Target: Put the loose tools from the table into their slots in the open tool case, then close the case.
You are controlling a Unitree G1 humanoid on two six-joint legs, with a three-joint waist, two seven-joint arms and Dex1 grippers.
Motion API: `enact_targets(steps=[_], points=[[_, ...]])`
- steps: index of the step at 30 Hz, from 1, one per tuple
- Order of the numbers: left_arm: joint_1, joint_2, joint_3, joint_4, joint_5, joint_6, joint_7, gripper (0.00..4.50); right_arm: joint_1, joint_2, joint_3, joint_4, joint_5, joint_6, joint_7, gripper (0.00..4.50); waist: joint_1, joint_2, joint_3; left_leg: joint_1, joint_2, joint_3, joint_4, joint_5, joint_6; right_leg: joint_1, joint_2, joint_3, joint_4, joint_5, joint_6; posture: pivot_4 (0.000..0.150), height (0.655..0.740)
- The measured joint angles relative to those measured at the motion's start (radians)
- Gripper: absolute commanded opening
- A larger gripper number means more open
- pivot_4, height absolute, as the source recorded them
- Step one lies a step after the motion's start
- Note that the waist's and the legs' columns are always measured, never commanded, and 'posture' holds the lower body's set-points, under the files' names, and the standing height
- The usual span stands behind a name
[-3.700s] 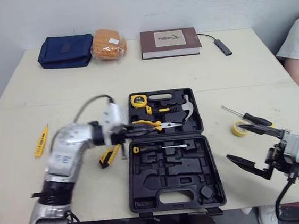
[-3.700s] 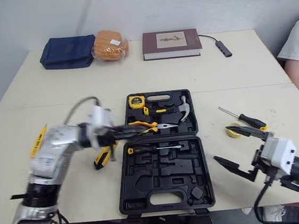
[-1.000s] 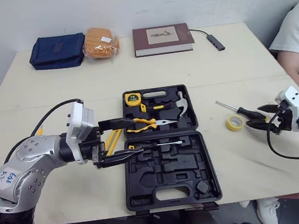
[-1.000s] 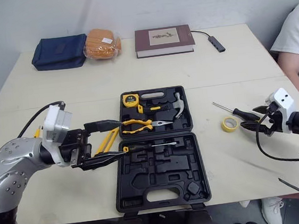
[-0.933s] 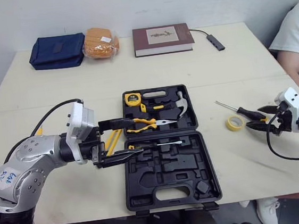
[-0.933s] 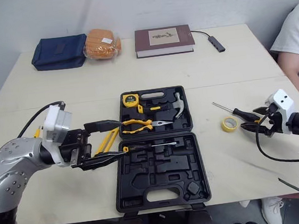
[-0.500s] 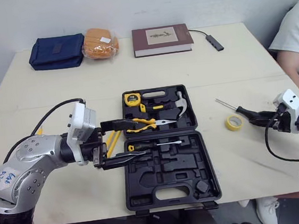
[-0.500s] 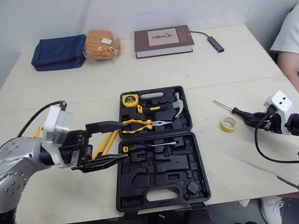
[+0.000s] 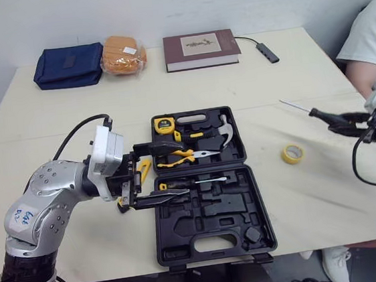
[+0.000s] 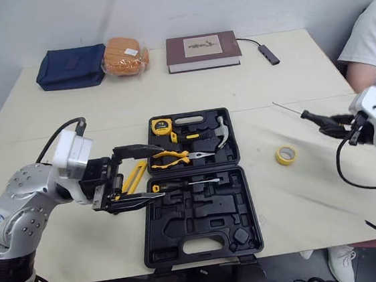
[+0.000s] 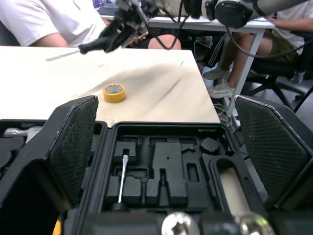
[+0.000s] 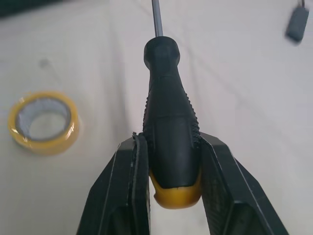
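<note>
The right gripper [image 12: 171, 161] is shut tight on the fat black end of the screwdriver [image 10: 317, 119]. It holds the screwdriver up in the air, off the worktop [image 9: 302, 203]. The yellow cap of the handle sits back between the two black fingers. The thin metal part sticks out in front.

The tool case [image 9: 212, 209] lies open and flat, well away on the robot's left of this gripper. The metal tip points that way too, toward the case side and a bit toward the far edge of the worktop. So the screwdriver lies on a slant. It is not in line with the case.

A small screwdriver [image 9: 192, 182] already rests in the near half of the case. It lies straight across, with its yellow handle at the left end of the case. I think the empty long slots near it run the same way. The right arm would then have to carry its tool to the left and turn it until it lies straight across as well.

A roll of yellow tape [image 9: 291, 153] sits on the worktop between the case and the right gripper, and the tool will pass above it.

The left gripper [image 9: 179, 169] is spread wide and holds nothing. It hangs over the left edge of the case, right by those slots, so it may get in the way. A yellow tool [image 10: 132, 177] lies just left of the case, close to that gripper.
</note>
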Motion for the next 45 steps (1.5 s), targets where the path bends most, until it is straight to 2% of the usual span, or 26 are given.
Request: enact_targets(steps=[4, 5, 9, 13, 18, 28, 45], points=[[0.033, 0.009, 0.007, 0.052, 0.008, -0.012, -0.031, 4.50, 0.112, -0.036, 0.008, -0.388, 0.093, 0.232, 0.055, 0.94, 0.002, 0.000, 0.000, 0.000, 0.000, -0.001, 0.000, 0.000, 0.000, 0.000, -0.001, 0.000, 0.000, 0.000, 0.000, 0.150, 0.7400], [0.036, 0.011, 0.008, 0.057, 0.008, -0.014, -0.032, 4.50, 0.118, -0.036, 0.008, -0.420, 0.105, 0.251, 0.058, 0.94, 0.002, 0.000, 0.000, 0.000, 0.000, -0.001, 0.000, 0.000, 0.000, 0.000, -0.001, 0.000, 0.000, 0.000, 0.000, 0.150, 0.7400], [0.099, 0.043, 0.020, 0.070, 0.021, -0.030, -0.065, 4.50, 0.202, -0.053, 0.050, -0.764, 0.199, 0.441, 0.064, 0.94, 0.002, 0.000, 0.000, -0.001, 0.000, -0.002, -0.001, -0.001, 0.001, -0.001, -0.003, -0.001, -0.001, 0.000, 0.000, 0.150, 0.7400], [0.139, 0.069, 0.020, 0.072, 0.069, -0.074, -0.091, 4.50, 0.203, -0.052, 0.108, -0.963, 0.232, 0.545, 0.029, 0.94, 0.002, 0.000, 0.000, -0.002, 0.000, -0.002, -0.001, -0.003, 0.001, -0.002, -0.004, -0.001, -0.001, 0.000, 0.000, 0.150, 0.7400], [0.183, 0.108, 0.042, 0.112, 0.118, -0.123, -0.124, 4.50, 0.203, -0.005, 0.204, -1.112, 0.231, 0.676, -0.080, 0.94, 0.002, -0.001, 0.000, -0.002, -0.001, -0.003, -0.001, -0.007, -0.004, -0.002, -0.005, -0.001, -0.002, -0.001, -0.001, 0.150, 0.7400], [0.219, 0.119, 0.047, 0.120, 0.149, -0.160, -0.148, 4.50, 0.191, 0.043, 0.358, -1.208, 0.190, 0.832, -0.224, 0.94, 0.001, -0.001, 0.001, -0.004, -0.001, -0.004, -0.002, -0.005, 0.002, -0.003, -0.006, -0.002, -0.003, -0.001, -0.001, 0.150, 0.7400], [0.271, 0.128, 0.047, 0.066, 0.149, -0.134, -0.131, 4.50, 0.149, 0.060, 0.506, -1.199, 0.061, 0.826, -0.265, 0.94, -0.001, -0.002, 0.001, -0.004, -0.001, -0.004, -0.002, -0.005, 0.002, -0.003, -0.006, -0.002, -0.003, -0.001, -0.001, 0.150, 0.7400]])
